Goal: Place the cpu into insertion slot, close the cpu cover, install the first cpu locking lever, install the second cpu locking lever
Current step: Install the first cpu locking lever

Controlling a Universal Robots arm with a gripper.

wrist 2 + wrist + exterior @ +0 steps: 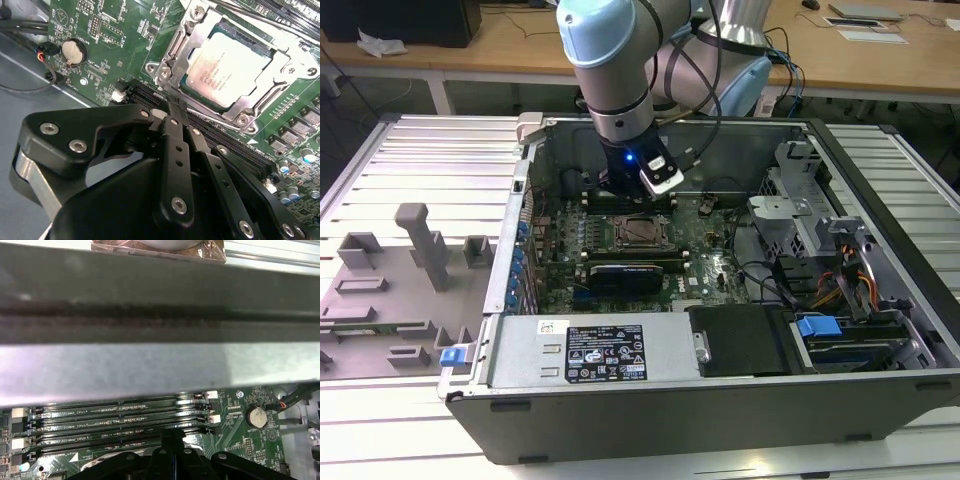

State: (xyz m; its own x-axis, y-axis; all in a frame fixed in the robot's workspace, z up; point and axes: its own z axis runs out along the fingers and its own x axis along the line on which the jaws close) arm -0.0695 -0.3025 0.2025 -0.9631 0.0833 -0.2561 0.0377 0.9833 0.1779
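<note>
The cpu [229,64], a square silver-grey chip, lies flat in the insertion slot [638,233] on the green board. The cpu cover [186,44], a silver metal frame, lies down around the chip with its window over the metal top. A thin metal locking lever [212,116] runs along the socket's edge nearest the gripper. My gripper [172,104] hangs just outside that edge, its black fingers [176,145] pressed together with nothing visibly between them. In the exterior view the gripper [642,198] stands just behind the socket, inside the open computer case.
Long black memory slots [120,415] and a coin battery [73,51] flank the socket. A black card [630,272] lies in front of it. The case wall [150,370] is close behind the wrist. A drive cage [800,200] with cables sits on the exterior view's right, a grey fixture tray [400,290] outside on its left.
</note>
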